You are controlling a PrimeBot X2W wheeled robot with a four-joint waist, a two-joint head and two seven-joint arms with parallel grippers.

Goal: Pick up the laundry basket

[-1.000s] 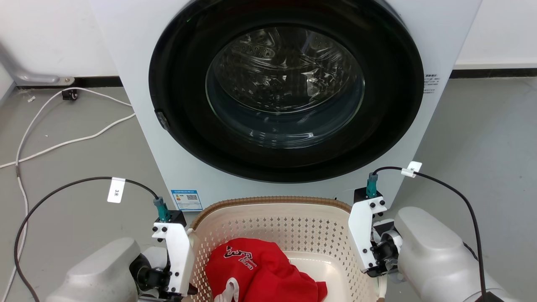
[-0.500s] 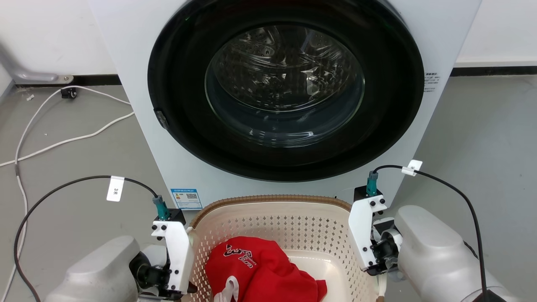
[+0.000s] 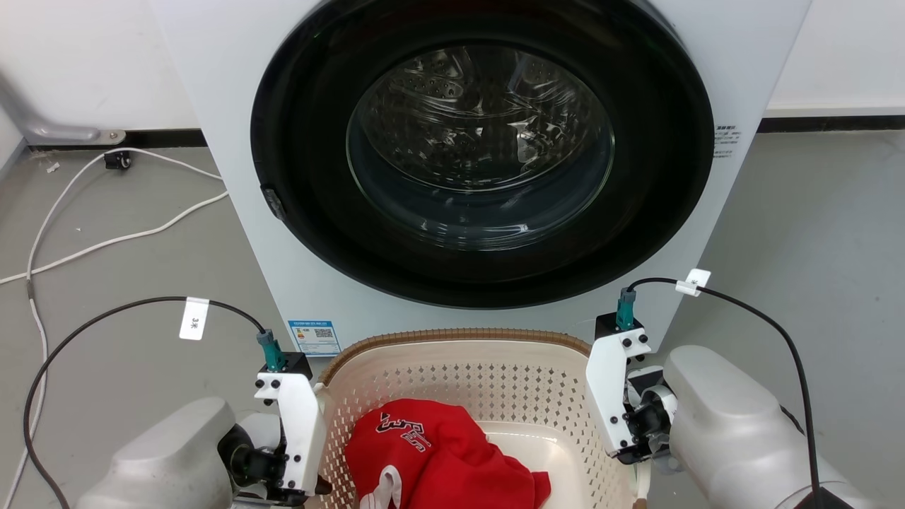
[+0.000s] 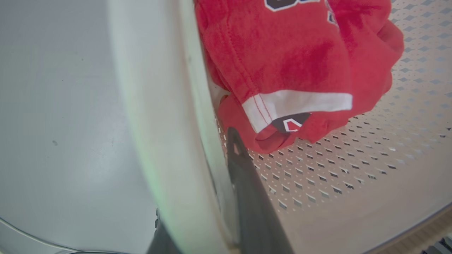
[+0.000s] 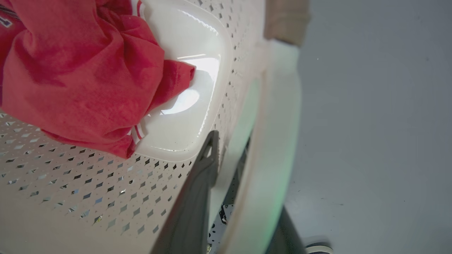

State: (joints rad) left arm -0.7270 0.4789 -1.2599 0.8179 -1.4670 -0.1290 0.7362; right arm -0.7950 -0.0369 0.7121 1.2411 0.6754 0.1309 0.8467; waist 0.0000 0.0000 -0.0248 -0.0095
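The laundry basket (image 3: 459, 336), cream perforated plastic with a brown woven-look rim, sits low in the head view in front of the washing machine, with a red garment (image 3: 438, 459) inside. My left gripper (image 3: 314, 486) is shut on the basket's left side. In the left wrist view one dark finger (image 4: 247, 183) lies inside the perforated wall and the white handle (image 4: 159, 123) runs between the fingers. My right gripper (image 3: 636, 475) is shut on the right side. Its inner finger (image 5: 201, 183) presses the wall (image 5: 88, 190), and the white handle (image 5: 268, 148) lies between the fingers.
The white washing machine (image 3: 240, 141) with its round dark glass door (image 3: 481, 148) stands directly behind the basket. White cables (image 3: 106, 240) trail over the grey floor at the left. Black cables loop from both wrists. Bare grey floor (image 3: 813, 233) lies to the right.
Both grippers and the basket have barely moved. The grip on each side looks the same, and the red garment has not shifted.
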